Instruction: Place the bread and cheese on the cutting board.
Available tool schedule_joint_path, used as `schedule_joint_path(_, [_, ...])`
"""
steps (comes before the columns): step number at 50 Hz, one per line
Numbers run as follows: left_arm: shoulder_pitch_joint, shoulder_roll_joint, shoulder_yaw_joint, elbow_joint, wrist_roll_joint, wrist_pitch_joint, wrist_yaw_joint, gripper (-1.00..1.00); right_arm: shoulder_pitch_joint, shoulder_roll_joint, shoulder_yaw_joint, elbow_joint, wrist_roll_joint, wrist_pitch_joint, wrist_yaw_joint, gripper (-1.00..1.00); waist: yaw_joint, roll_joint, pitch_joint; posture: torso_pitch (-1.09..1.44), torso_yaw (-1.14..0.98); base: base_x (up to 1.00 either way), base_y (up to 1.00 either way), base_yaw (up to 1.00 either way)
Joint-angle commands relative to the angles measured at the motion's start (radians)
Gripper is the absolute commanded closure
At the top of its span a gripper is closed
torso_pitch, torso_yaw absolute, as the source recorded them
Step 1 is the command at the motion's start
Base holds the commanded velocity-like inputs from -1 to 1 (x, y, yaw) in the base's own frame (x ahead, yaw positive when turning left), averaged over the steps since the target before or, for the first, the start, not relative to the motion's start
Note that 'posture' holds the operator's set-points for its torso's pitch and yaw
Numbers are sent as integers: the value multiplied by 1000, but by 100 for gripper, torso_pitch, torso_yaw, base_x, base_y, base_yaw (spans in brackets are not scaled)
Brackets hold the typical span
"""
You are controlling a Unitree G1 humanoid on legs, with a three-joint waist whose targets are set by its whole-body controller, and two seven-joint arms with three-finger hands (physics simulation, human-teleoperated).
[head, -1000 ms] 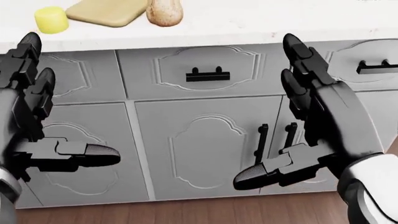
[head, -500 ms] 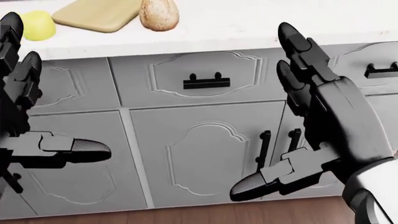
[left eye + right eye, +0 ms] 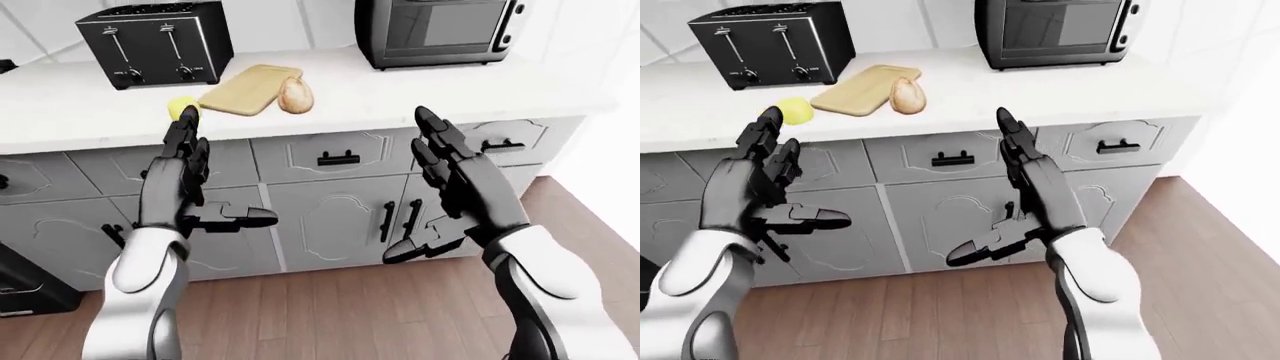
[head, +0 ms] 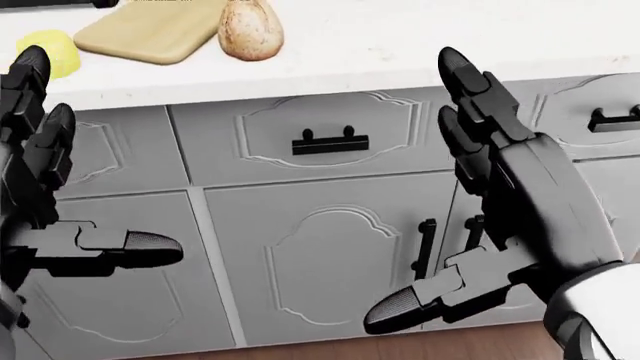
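Note:
A tan cutting board [image 3: 250, 88] lies on the white counter [image 3: 400, 90], below the toaster. A brown bread loaf [image 3: 295, 94] rests on the counter against the board's right edge. A yellow cheese block [image 3: 793, 111] sits on the counter to the left of the board; in the left-eye view my left fingertips partly cover it. My left hand [image 3: 805, 171] is open and held up before the cabinet fronts, below the cheese. My right hand [image 3: 410, 187] is also open and empty, right of the bread and below counter level. Neither hand touches anything.
A black toaster [image 3: 155, 41] stands at the counter's upper left and a dark microwave [image 3: 435, 30] at the upper right. Grey cabinet doors and drawers with black handles [image 4: 330, 141] fill the space under the counter. Wooden floor [image 3: 330, 315] runs below; a dark appliance [image 3: 25, 277] is at the lower left.
The camera has shifted slightly, so the counter and cabinets sit a little lower and look larger in the head view. Both hands stay open and raised, nearly unmoved.

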Motion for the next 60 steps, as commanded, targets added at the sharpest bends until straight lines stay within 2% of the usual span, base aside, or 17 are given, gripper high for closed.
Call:
schedule_joint_path(1, [-28,4,-6,-32,-2,-22,-1,-100,-19,-5,-9,-26,-14,-33,-5,-100,-7,5,-14,0,0,7,24,0])
schedule_joint_path(6, [-28,3,-8,-26,0,-28,-2,-100,-22,-4,-8,-26,-23,-30,4,-100,-7,-70,-15,0,0,6,24,0])
schedule_joint_path(8, [-28,3,-9,-20,1,-35,-3,-100,-24,-4,-6,-28,-27,-28,7,-100,-14,-51,-21,0,0,6,24,0])
schedule_joint_path(12, [-35,4,-9,-16,2,-32,-3,-100,-21,-3,-3,-21,-34,-37,11,-100,-11,-69,-28,0,0,6,24,0])
schedule_joint_path(17, [-45,5,-11,-17,3,-22,-3,-100,-25,-1,3,-16,-45,-42,18,-100,-16,-12,-11,0,0,6,26,0])
schedule_joint_path(19, [-47,6,-11,-16,3,-21,-2,-100,-27,0,6,-17,-49,-41,20,-100,-19,53,-32,0,0,5,30,0])
schedule_joint_path(20, [-46,6,-11,-16,3,-22,-3,-100,-26,1,7,-16,-51,-43,20,-100,-18,53,-39,0,0,7,30,0])
schedule_joint_path(22, [-39,5,-12,-15,4,-28,-3,-100,-20,4,7,-17,-55,-47,23,-100,-15,40,-14,0,0,7,30,0])
schedule_joint_path(33, [-23,0,-12,-8,7,-49,-6,-100,-13,18,1,-7,-59,-58,20,-100,-9,-96,-23,0,0,6,28,0])
schedule_joint_path(34, [-23,0,-12,-8,8,-49,-6,-100,-15,16,-2,5,-68,-69,10,-100,-18,-56,-24,0,0,6,26,0])
schedule_joint_path(36, [-21,-1,-12,-9,9,-50,-7,-100,-7,12,3,6,-77,-81,9,-100,2,-92,-25,0,0,6,14,18])
schedule_joint_path(42, [-20,-2,-11,-17,10,-42,-8,-100,-4,22,3,-1,-77,-77,19,-100,-11,22,-17,0,0,6,0,50])
schedule_joint_path(43, [-20,-2,-11,-20,10,-40,-8,-100,-6,23,3,-4,-75,-71,19,-100,-14,36,-39,0,0,5,0,52])
schedule_joint_path(45, [-20,-2,-11,-22,10,-38,-8,-100,-8,24,2,1,-76,-75,16,-100,-18,45,-24,0,0,5,23,26])
schedule_joint_path(47, [-17,-3,-12,-20,11,-42,-8,-100,-6,27,0,5,-73,-79,14,-100,0,-19,-19,0,0,6,38,0])
schedule_joint_path(51, [-18,-3,-12,-21,12,-41,-8,-100,-29,37,-25,12,-49,-58,-1,-100,0,-72,-12,0,0,6,17,0])
schedule_joint_path(60, [-41,4,-6,-54,1,3,-6,-100,-48,22,-41,-16,3,-17,-22,-100,0,-49,-24,0,0,6,0,0])
